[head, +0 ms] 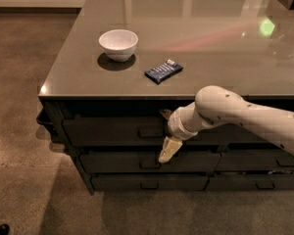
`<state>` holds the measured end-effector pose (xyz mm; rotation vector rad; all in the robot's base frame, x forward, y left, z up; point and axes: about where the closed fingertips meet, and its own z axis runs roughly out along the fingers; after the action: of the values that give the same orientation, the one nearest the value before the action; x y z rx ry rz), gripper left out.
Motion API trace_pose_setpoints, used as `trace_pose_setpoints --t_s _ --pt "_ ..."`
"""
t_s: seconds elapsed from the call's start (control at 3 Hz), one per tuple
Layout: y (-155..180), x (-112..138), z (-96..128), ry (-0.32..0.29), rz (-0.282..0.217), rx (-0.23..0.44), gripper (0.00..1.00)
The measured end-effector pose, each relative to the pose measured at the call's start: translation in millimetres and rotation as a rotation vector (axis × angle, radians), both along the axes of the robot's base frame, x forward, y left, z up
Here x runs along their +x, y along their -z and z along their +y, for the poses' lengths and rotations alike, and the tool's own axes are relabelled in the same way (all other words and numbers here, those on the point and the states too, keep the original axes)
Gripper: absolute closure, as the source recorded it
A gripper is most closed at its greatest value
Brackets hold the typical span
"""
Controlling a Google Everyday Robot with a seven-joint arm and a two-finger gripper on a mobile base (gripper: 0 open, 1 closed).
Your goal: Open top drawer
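Observation:
The top drawer (108, 131) is the tall dark front just under the grey countertop (206, 38), on the left half of the cabinet. Its small loop handle (149, 132) sits at the centre. The drawer front looks shut, level with the fronts around it. My gripper (167, 152) hangs from the white arm (235, 114), which reaches in from the right. The gripper's pale yellow tip is just right of and a little below the handle, in front of the seam between the top drawer and the one under it.
A white bowl (118, 44) and a dark blue packet (163, 71) lie on the countertop near its front edge. Shorter dark drawers (137, 161) sit below, and more on the right (264, 160). Bare concrete floor (24, 131) lies left and in front.

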<state>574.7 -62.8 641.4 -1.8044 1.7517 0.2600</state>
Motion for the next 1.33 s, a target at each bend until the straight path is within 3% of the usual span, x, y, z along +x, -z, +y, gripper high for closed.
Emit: trace_pose_setpoints --t_s 0.33,1.0,1.33 --pt "6.6 -12.9 -0.6 -0.033 0.072 -0.014 0.00" --pt "-18.8 -74.9 -37.0 -0.077 0.288 -0.055 0.00" --pt "-28.2 -94.2 -49.5 -0.085 0.341 -0.047 0.00"
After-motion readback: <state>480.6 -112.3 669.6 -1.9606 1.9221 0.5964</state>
